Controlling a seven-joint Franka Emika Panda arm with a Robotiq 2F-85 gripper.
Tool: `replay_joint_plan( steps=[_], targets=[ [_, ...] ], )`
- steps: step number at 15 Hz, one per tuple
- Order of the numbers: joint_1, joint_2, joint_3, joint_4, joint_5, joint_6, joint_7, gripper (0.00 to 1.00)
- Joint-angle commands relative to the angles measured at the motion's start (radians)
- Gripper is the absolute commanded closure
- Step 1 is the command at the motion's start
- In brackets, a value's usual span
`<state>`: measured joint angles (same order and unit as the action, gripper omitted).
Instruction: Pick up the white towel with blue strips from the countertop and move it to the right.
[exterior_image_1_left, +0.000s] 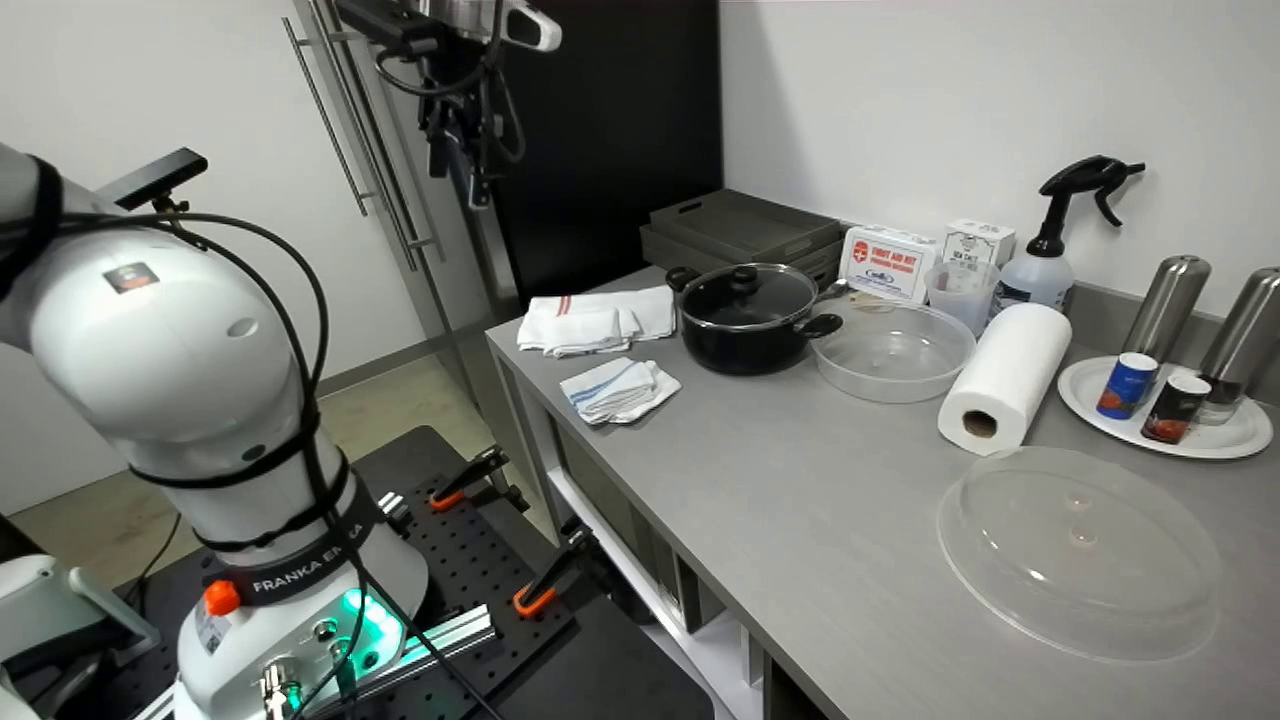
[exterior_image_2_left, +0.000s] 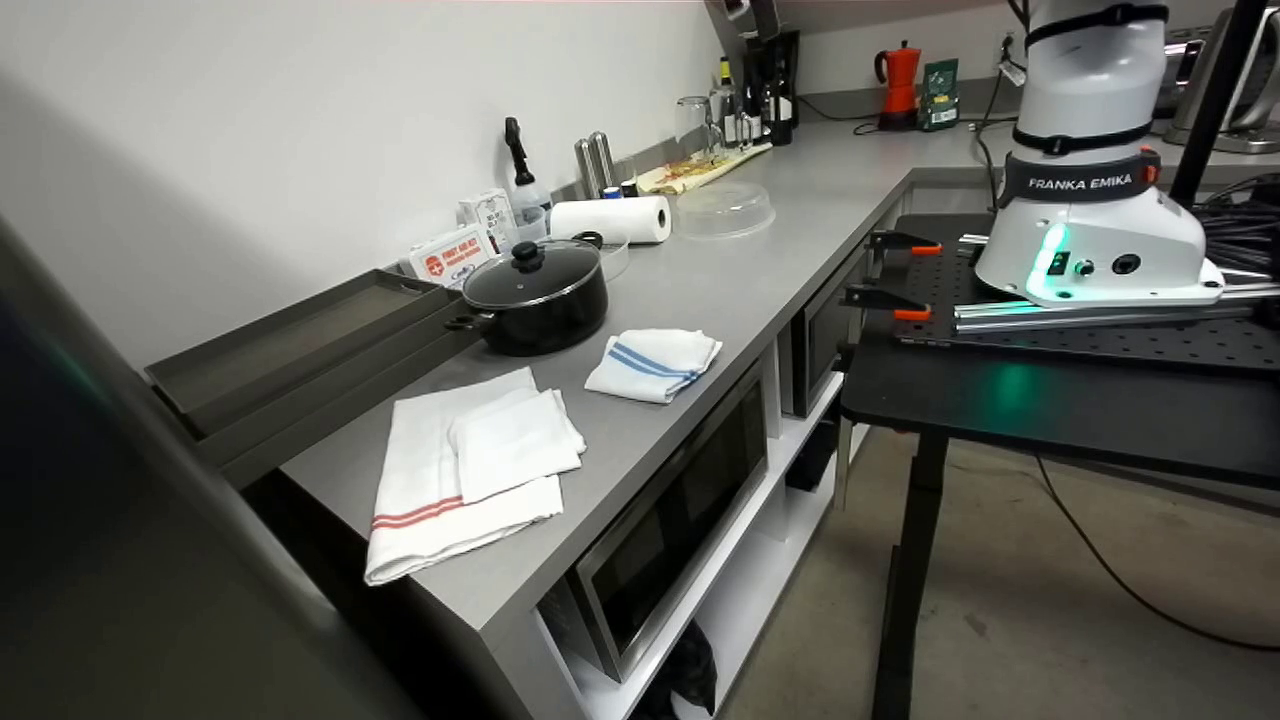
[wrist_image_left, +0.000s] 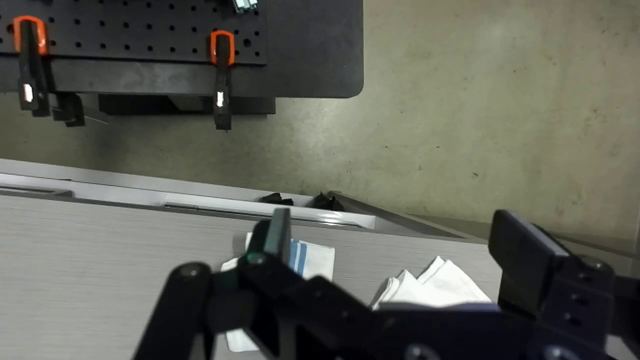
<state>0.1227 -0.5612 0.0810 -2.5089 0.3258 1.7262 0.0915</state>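
Observation:
The white towel with blue stripes lies folded on the grey countertop near its front edge. It also shows in an exterior view. In the wrist view the towel is partly hidden behind one finger and the linkage. My gripper hangs high in the air, well above counter level and away from the towel. In the wrist view the gripper has its fingers wide apart with nothing between them.
White towels with red stripes lie beside it near the counter's end. A black pot, a clear bowl, a paper towel roll and a clear lid stand on the counter. Dark trays lie along the wall.

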Motion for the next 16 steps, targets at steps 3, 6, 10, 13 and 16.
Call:
replay_joint_plan(
  steps=[3,6,10,13,16],
  targets=[
    [0.024,0.153,0.043,-0.040,0.016,0.195,-0.060,0.00],
    [0.037,0.243,0.048,-0.050,0.015,0.312,-0.091,0.00],
    [0.046,0.370,0.060,-0.050,-0.004,0.499,-0.113,0.00],
    [0.051,0.479,0.073,-0.038,-0.033,0.649,-0.110,0.00],
    [0.053,0.592,0.089,-0.026,-0.102,0.792,-0.086,0.00]
  ],
)
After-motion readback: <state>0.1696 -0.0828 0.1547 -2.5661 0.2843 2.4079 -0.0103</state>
